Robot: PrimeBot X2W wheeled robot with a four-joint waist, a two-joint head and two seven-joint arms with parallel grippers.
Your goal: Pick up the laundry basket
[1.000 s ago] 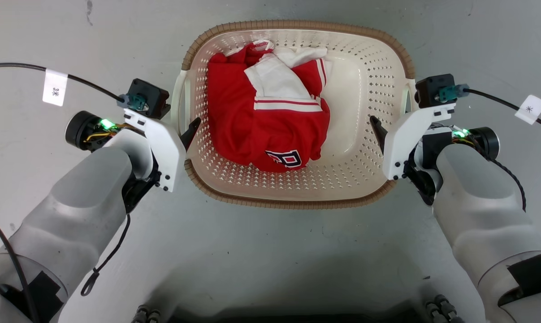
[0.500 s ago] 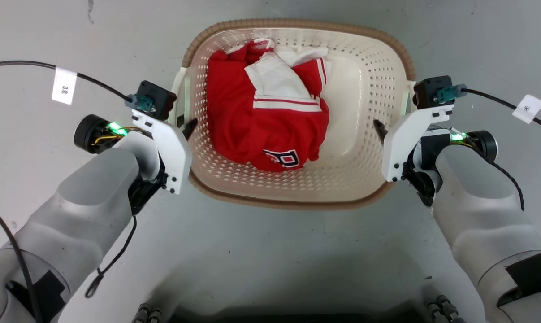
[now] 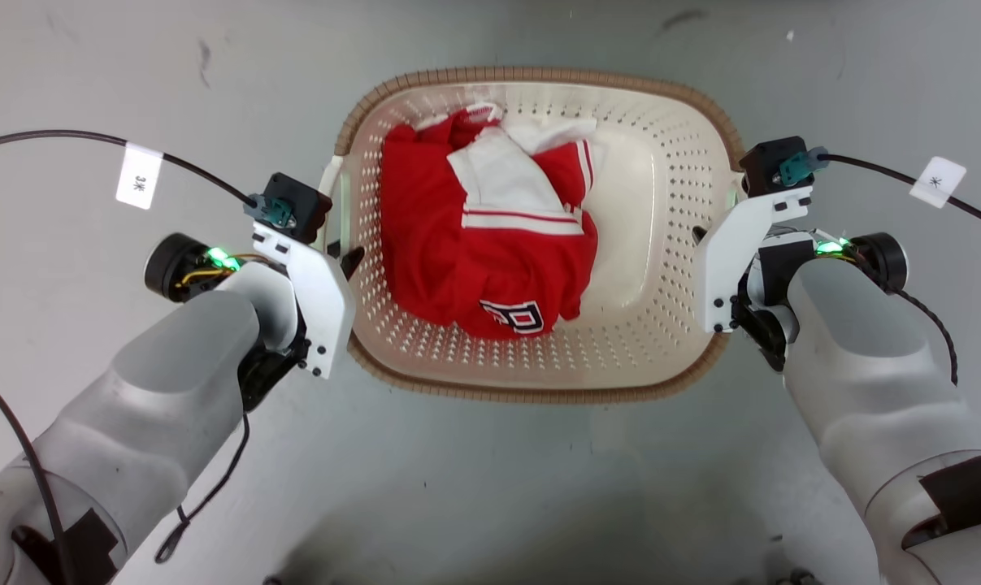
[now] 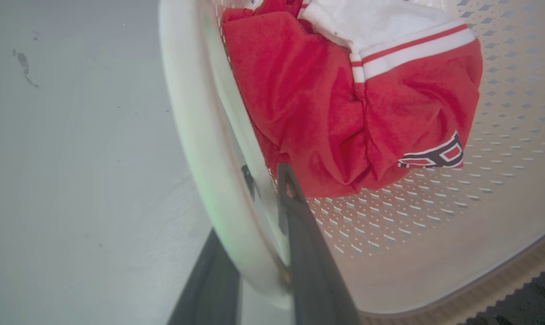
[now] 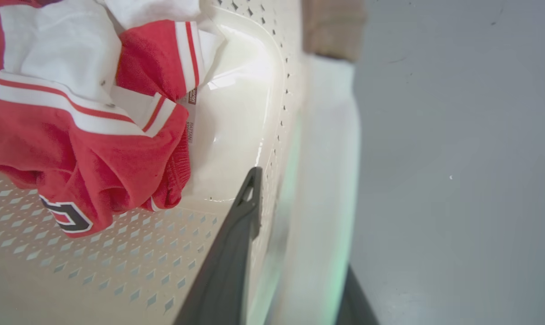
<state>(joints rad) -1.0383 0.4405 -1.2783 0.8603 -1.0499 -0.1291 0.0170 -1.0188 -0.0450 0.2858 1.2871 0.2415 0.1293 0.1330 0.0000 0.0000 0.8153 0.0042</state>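
The laundry basket [image 3: 539,396] is just being lifted off the grey floor in the head view, cream with perforated walls and a brown rim. A red and white garment [image 3: 457,260] lies inside it. My left gripper [image 3: 340,253] is shut on the basket's left white handle [image 4: 195,149], one finger inside the wall and one outside. My right gripper [image 3: 714,236] is shut on the right white handle [image 5: 326,189] in the same way. In the right wrist view its outer finger is mostly hidden behind the handle.
Grey concrete floor [image 3: 490,487] surrounds the basket on all sides, with a few dark scuffs at the far edge. Black cables with white tags [image 3: 139,180] trail from both wrists out to the sides.
Both grippers have closed from straddling the basket's side walls to clamping the handles. The head picture has shifted down, so the camera has moved.
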